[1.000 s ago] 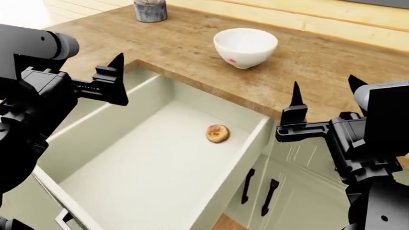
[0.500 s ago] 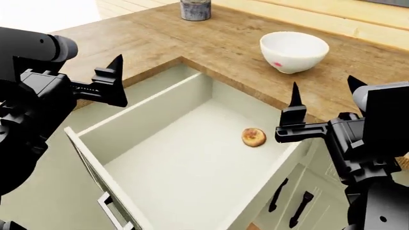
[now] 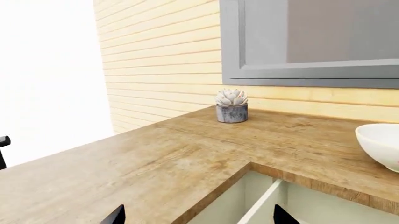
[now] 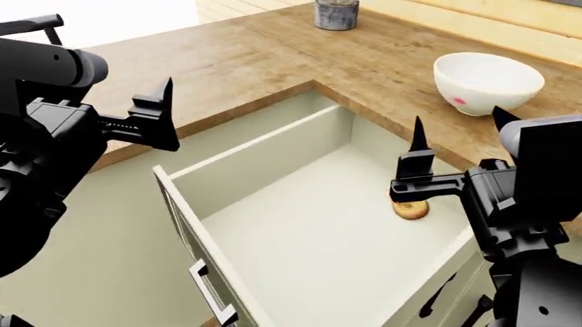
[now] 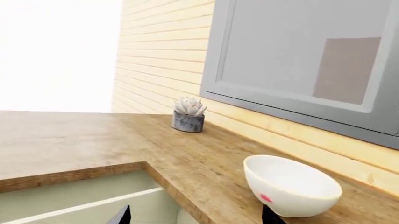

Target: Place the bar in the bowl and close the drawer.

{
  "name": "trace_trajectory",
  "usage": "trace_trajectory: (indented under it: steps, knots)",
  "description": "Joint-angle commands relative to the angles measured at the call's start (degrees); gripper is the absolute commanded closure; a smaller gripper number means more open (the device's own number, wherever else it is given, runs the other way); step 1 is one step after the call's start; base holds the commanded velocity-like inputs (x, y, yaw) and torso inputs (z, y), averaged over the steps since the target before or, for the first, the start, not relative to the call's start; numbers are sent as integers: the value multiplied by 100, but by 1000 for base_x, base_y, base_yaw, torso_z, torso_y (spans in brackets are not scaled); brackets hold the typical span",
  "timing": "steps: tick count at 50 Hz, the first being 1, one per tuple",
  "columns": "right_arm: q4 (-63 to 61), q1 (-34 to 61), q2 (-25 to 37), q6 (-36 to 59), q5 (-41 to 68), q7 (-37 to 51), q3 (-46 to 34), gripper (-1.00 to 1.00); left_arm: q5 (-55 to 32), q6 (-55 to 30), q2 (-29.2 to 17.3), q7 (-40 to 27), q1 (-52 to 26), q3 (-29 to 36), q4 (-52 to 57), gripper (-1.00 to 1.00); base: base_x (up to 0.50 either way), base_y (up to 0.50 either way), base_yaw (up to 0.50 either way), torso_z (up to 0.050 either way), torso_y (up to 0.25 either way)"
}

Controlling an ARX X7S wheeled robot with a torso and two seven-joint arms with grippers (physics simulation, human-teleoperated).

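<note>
The right gripper (image 4: 454,139) partly hides the bar (image 4: 411,210) in the drawer (image 4: 300,225), while the bowl (image 3: 381,144) is cut off at the left wrist view's edge.

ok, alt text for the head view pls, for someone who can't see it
An open drawer holds a small golden-brown bar near its right wall, partly behind the open right gripper. A white bowl sits on the wooden counter behind; the open left gripper hovers left.
</note>
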Motion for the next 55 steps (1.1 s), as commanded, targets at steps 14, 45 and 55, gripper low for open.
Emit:
trace_trajectory:
  steps: [14, 45, 55]
  knots:
    - [63, -60, 53, -62, -25, 76, -86, -100, -108, 178, -79, -85, 93, 53, -60, -100, 302, -294, 0, 0, 0]
    - [-1, 356, 225, 446, -299, -34, -260, -100, -365, 84, -125, -288, -117, 51, -87, -100, 203, -69, 0, 0, 0]
    - [-11, 370, 206, 466, -417, -103, -304, -100, -421, 108, -158, -321, -109, 53, -85, -100, 308, 394, 0, 0, 0]
